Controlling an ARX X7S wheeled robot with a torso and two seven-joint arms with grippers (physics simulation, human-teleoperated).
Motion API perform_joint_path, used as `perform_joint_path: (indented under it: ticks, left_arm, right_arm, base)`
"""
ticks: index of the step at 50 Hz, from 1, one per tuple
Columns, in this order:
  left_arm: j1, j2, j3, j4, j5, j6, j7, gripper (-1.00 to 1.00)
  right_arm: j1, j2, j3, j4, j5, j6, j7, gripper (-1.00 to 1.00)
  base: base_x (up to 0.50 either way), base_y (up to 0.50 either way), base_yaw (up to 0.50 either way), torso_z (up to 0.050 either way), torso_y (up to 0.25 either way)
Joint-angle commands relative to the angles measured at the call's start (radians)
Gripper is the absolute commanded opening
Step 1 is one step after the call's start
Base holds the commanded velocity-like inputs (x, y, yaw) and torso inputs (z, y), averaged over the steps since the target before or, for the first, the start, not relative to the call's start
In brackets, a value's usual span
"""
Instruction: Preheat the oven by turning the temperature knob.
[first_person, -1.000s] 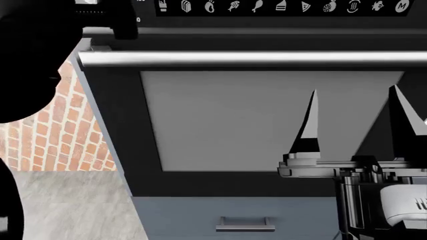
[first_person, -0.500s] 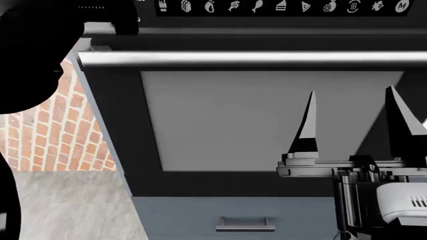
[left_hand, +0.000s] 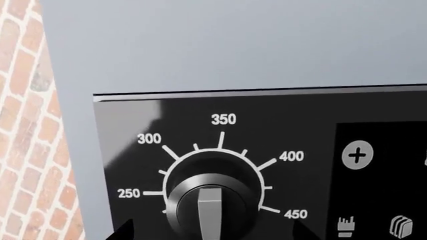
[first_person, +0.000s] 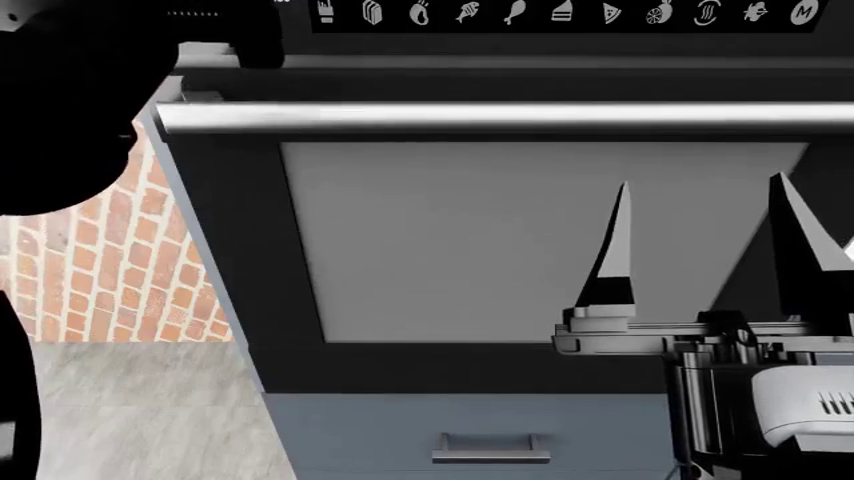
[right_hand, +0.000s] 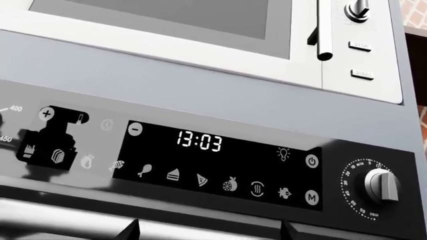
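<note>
The oven fills the head view, with its grey glass window, silver bar handle and a strip of white food icons. The temperature knob is black with a grey ridge, inside a dial marked 250 to 450. My left gripper is open, with one dark fingertip on each side of the knob and apart from it. In the right wrist view it shows as a dark shape over the panel's left end. My right gripper is open and empty, with its fingers pointing up in front of the window.
The panel has a clock display reading 13:03 and a timer knob at its other end. A microwave sits above the oven. A blue-grey drawer with a metal handle lies below. A brick wall stands to the left.
My left gripper has edged slightly toward the panel at the head view's top left. The right gripper has drifted a few pixels left and is still open.
</note>
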Motion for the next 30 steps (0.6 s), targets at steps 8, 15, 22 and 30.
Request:
perform_joint_path:
  ticks: [8,15,22,30]
  left_arm:
    - [0.0,-0.006,0.022,-0.025,0.022,0.024,0.023,1.0]
    - [-0.001,-0.008,0.027,-0.031,0.024,0.029,0.028,1.0]
    - [0.0,-0.011,0.03,-0.016,0.02,0.034,0.03,-1.0]
    - [0.003,-0.016,0.034,-0.012,0.022,0.046,0.043,-1.0]
  right_arm:
    - [0.004,0.007,-0.006,0.003,0.003,0.001,0.007,1.0]
    - [0.005,0.009,-0.009,0.006,0.005,0.0,0.01,1.0]
    - [0.006,0.01,-0.011,0.007,0.005,0.0,0.014,1.0]
    - [0.007,0.013,-0.017,0.011,0.003,-0.003,0.016,1.0]
  base:
    - [0.0,0.0,0.0,0.0,0.0]
    - [0.0,0.0,0.0,0.0,0.0]
    - [0.0,0.0,0.0,0.0,0.0]
    - [0.0,0.0,0.0,0.0,0.0]
